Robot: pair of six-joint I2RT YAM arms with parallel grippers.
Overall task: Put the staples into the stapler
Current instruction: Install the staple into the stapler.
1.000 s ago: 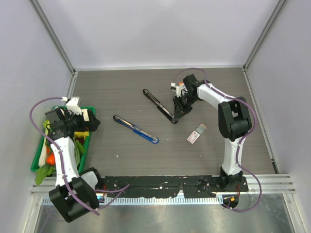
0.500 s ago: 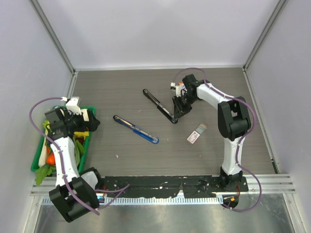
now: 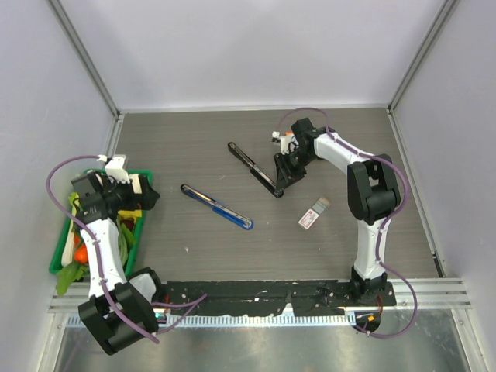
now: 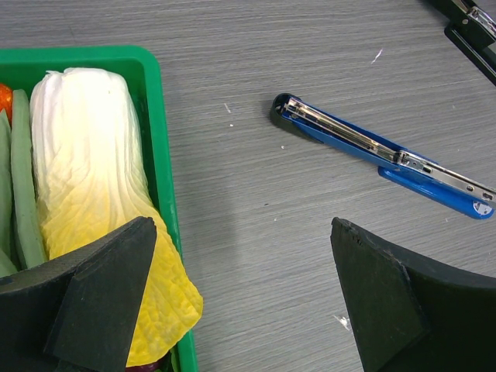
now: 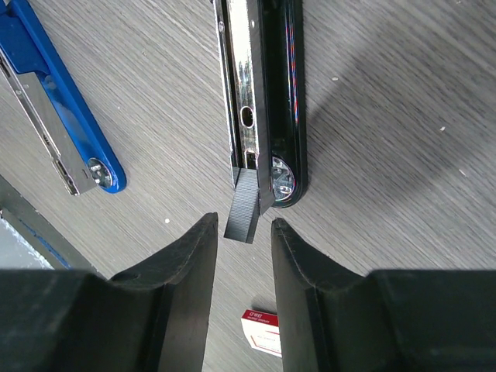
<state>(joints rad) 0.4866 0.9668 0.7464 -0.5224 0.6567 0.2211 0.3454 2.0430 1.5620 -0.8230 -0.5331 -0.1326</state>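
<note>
The left gripper (image 4: 240, 225) hangs far left of the stapler (image 3: 256, 169), over the rim of a green basket (image 4: 159, 116) holding a cabbage (image 4: 85, 170); its jaws are spread wide and hold nothing. A blue stapler (image 3: 217, 206) lies just left of the black one. The stapler lies folded open near the table's middle, a strip of staples partly in the end of its chrome rail. At its front end the right gripper (image 5: 244, 223) has its jaws narrowly parted around the small ribbed strip (image 5: 244, 203), apparently not pinching it. The other staples (image 3: 321, 204) lie to the stapler's right beside their box (image 3: 307, 221). The opening step looks complete. The next move is probably to pinch the thin strip squarely.
</note>
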